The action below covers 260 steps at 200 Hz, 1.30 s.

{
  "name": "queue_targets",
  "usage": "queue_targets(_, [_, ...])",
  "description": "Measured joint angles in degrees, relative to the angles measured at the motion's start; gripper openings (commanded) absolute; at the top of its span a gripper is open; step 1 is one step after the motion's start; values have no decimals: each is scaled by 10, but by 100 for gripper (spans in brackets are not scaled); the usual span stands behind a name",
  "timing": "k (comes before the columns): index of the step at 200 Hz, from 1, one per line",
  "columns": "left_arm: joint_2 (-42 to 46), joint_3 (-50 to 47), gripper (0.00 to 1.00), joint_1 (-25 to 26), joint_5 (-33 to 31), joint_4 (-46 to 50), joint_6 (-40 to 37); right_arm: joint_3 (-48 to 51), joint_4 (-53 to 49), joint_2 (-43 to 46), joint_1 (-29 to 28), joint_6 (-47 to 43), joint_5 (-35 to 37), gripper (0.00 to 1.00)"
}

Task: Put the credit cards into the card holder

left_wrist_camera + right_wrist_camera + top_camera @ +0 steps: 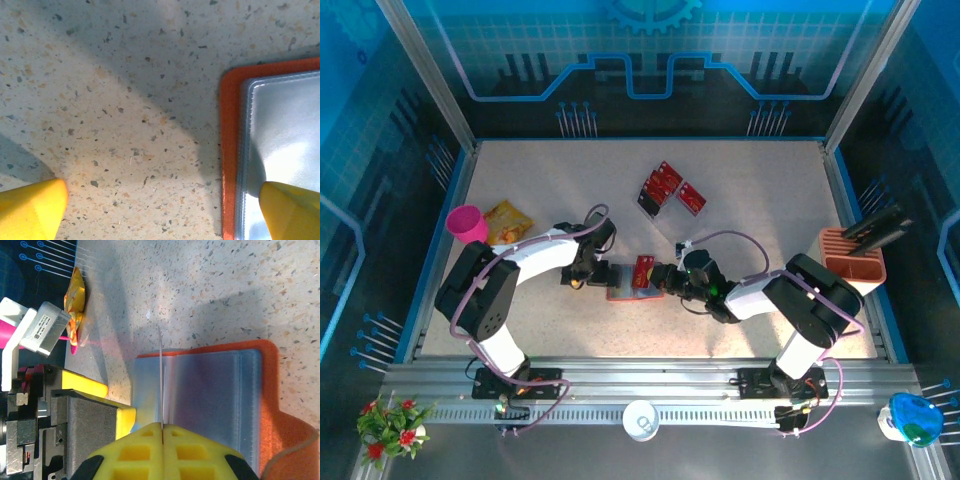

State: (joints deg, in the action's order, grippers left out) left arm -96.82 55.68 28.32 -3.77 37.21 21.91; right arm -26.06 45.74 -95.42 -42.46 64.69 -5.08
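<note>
Card holder [618,284] on tabletop [770,180]: lies open and flat on the speckled surface, grey pockets up, between the two sets of jaws.
Left arm [520,262]: comes in from the card holder's left side. Its jaws stand wide apart and hold nothing.
Left fingertips: one yellow fingertip [290,210] is over the card holder's [280,135] clear grey pocket. The other [30,210] is over bare tabletop beside the orange edge. Whether either one touches, I can't tell.
Right arm [770,292]: comes in from the card holder's right side. Its jaws are pinched tight on a credit card [643,270].
Slotted rack [855,262]: orange, well off to the card holder's right, with a dark flat thing [877,228] standing in it.
Pink cup [468,222]: well to the card holder's left and farther back.
Snack bag [508,220]: yellow-orange, just beside the cup on the side nearer the card holder.
Loose credit cards [665,188]: a small red cluster lying beyond the card holder, well apart from it.
Held credit card [160,375]: seen edge-on from the right wrist, a thin line rising from the yellow fingertips over the card holder's [215,390] open pockets.
</note>
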Motion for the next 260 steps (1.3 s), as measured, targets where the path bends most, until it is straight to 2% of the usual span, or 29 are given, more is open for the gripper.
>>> queue_targets(176, [1, -7, 99, 0, 1, -9, 0, -1, 35, -51, -3, 16, -52, 0])
queue_targets(260, [1, -8, 99, 0, 1, -10, 0, -10, 9, -51, -3, 20, -62, 0])
